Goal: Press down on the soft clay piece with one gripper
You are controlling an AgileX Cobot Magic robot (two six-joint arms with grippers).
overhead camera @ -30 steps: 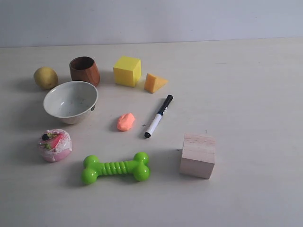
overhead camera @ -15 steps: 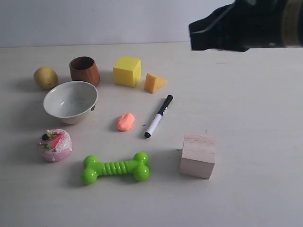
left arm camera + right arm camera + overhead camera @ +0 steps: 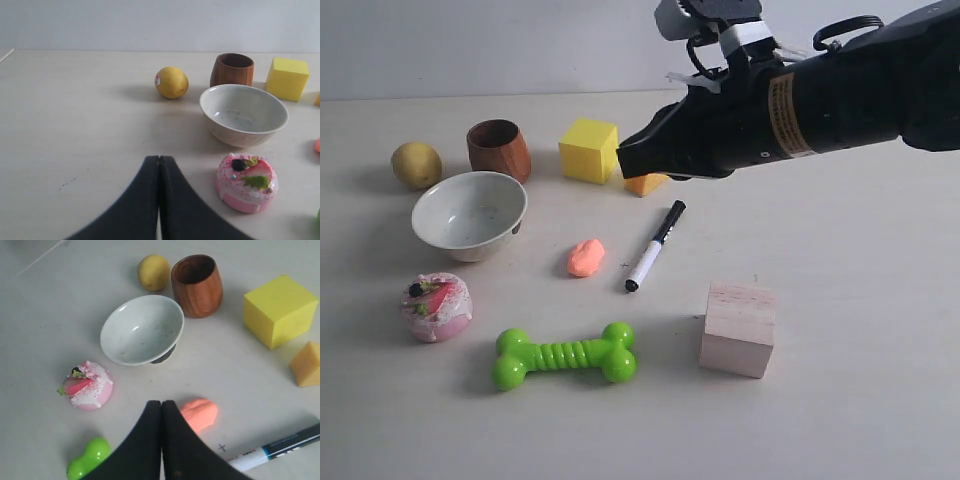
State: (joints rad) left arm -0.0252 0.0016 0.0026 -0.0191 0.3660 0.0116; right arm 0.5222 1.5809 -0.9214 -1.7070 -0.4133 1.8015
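The soft clay piece [image 3: 586,257] is a small salmon-orange lump lying on the table between the white bowl and the marker pen [image 3: 655,245]. My right gripper [image 3: 624,162] reaches in from the right and hangs in the air, well above and beyond the clay. In the right wrist view its dark fingers [image 3: 161,405] are pressed together with nothing between them, and the clay [image 3: 200,413] lies just beside their tips, apart from them. My left gripper [image 3: 159,159] is shut and empty over bare table near the pink cake toy [image 3: 247,183]; it does not show in the exterior view.
Around the clay stand a white bowl [image 3: 469,213], a wooden cup [image 3: 499,149], a yellow fruit [image 3: 416,164], a yellow cube [image 3: 588,149], an orange wedge [image 3: 645,184] half hidden by the arm, a green bone toy [image 3: 563,355] and a wooden block [image 3: 738,327].
The right arm came into the exterior view from the upper right and has swung left and lower, now covering part of the orange wedge. Nothing on the table has moved.
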